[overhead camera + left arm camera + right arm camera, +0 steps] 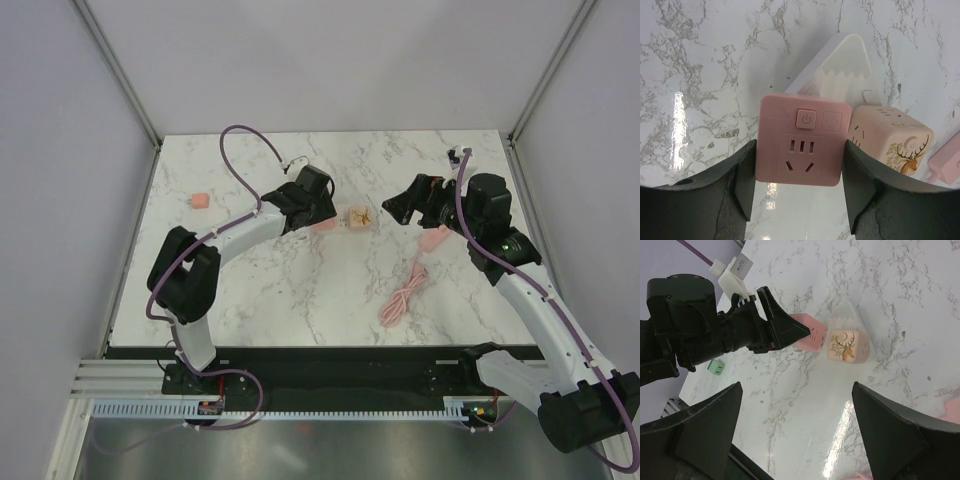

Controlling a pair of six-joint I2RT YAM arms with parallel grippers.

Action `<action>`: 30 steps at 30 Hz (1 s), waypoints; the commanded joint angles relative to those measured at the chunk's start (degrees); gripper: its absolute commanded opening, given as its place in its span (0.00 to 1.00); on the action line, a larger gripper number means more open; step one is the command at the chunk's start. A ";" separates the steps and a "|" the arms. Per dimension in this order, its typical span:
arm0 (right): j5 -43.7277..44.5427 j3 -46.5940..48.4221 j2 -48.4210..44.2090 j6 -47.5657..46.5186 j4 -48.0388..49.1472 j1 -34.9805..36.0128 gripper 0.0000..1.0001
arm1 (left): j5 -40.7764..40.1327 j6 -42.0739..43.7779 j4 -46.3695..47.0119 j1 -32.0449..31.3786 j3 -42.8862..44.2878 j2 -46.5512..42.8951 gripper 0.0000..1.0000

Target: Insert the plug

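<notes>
The tray [845,310] holds the deer cube [847,346]. Beside the tray, the left gripper [799,175] squeezes the pink socket [802,145]. The right gripper [797,407] is wide apart.

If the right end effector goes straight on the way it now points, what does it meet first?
Probably the left arm, though the right end effector may pass it and touch the marble table farther on; depth is unclear.

Overhead, two wrist close-ups; common socket [801,147]
</notes>
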 commanded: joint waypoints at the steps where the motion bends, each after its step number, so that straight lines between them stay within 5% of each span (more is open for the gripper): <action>1: 1.12 0.05 -0.27 -0.57 0.87 -0.28 0.98 | -0.33 -2.63 2.72 -0.69 0.82 0.19 0.02; 14: 8.31 -1.53 3.06 -1.71 1.40 -0.36 0.98 | -2.52 -2.10 2.28 -2.09 3.19 1.07 0.02; 19: 6.31 0.57 13.33 -4.34 2.63 -0.45 0.83 | -3.84 -1.84 2.01 -2.71 4.59 1.16 0.02; 30: -0.73 6.28 31.96 -9.97 9.05 -0.80 0.73 | -5.68 -0.25 0.87 -3.85 7.41 2.30 0.02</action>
